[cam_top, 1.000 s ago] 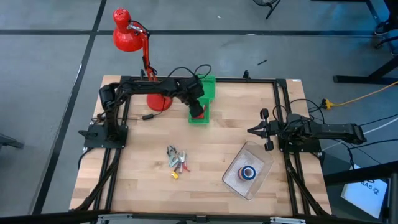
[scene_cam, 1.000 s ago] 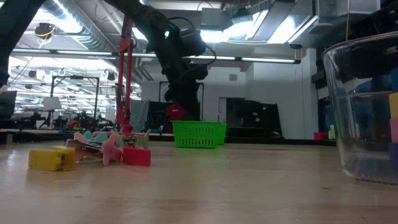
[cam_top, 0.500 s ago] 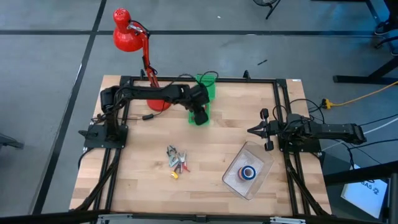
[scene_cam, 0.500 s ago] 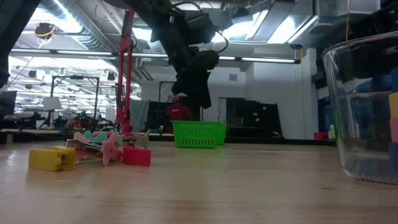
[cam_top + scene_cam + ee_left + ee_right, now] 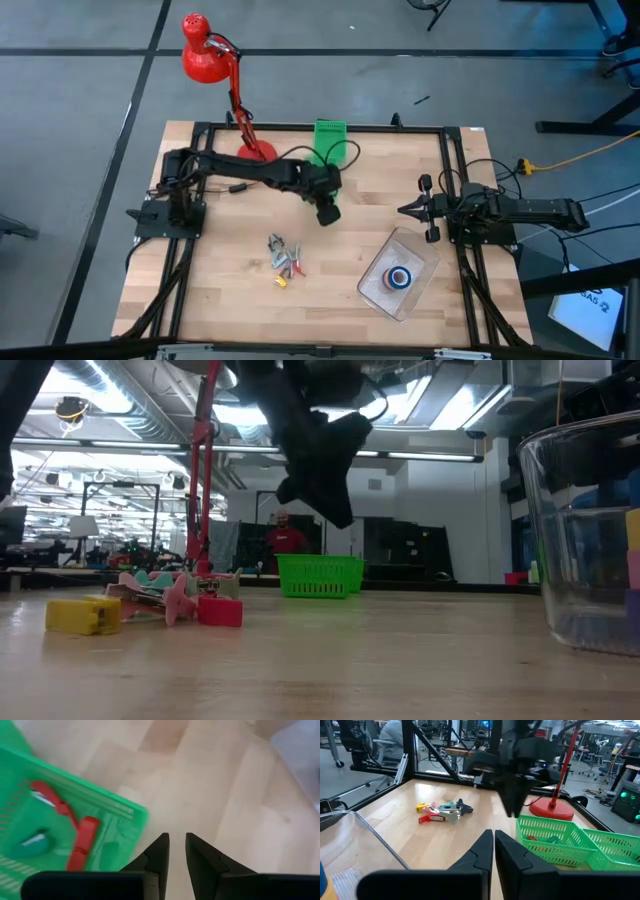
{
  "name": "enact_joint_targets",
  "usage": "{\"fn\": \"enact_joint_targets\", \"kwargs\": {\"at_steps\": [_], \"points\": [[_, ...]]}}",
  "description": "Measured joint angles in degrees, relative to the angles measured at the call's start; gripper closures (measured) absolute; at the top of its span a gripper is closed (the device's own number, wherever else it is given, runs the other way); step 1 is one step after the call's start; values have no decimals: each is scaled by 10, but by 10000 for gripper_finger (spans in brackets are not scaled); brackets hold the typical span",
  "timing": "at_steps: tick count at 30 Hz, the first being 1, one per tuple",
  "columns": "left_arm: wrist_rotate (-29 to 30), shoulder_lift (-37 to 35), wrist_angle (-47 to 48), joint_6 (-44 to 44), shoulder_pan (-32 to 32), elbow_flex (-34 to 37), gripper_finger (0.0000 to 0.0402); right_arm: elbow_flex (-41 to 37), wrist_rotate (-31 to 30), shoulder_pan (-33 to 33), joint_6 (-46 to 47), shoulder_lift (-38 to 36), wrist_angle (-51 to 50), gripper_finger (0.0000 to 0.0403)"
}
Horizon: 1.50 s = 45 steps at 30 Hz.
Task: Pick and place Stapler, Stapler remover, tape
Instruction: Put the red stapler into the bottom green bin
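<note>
High view, wooden table (image 5: 230, 290), grey floor, furniture legs beyond.

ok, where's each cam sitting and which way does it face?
High: overhead, straight down; both arms, left gripper past the basket, right gripper parked at the table's right edge.
Low: table height, level into the room; left arm overhead, clear bin close.
Left wrist: down at wood and basket, own fingers slightly apart.
Right wrist: across the table, own fingers shut.
Shared: all four show the basket.
</note>
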<state>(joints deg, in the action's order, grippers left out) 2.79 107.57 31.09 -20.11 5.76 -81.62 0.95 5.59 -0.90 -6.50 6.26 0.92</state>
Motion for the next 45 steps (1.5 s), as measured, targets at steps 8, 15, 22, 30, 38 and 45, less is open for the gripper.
{"fn": "enact_joint_targets", "kwargs": {"at_steps": [8,15,22,30,38,45], "points": [[0,0,1,-4,-51,0,343,0,0,0,0,0,0,382],[2,-20,53,-4,-109,-1,343,0,0,0,0,0,0,382],[6,-38,88,-31,-183,-1,343,0,0,0,0,0,0,382],[7,-37,110,94,-263,10,343,0,0,0,0,0,0,382],[6,-29,103,182,-287,40,343,0,0,0,0,0,0,382],[-3,-2,77,214,-286,44,343,0,0,0,0,0,0,382]]}}
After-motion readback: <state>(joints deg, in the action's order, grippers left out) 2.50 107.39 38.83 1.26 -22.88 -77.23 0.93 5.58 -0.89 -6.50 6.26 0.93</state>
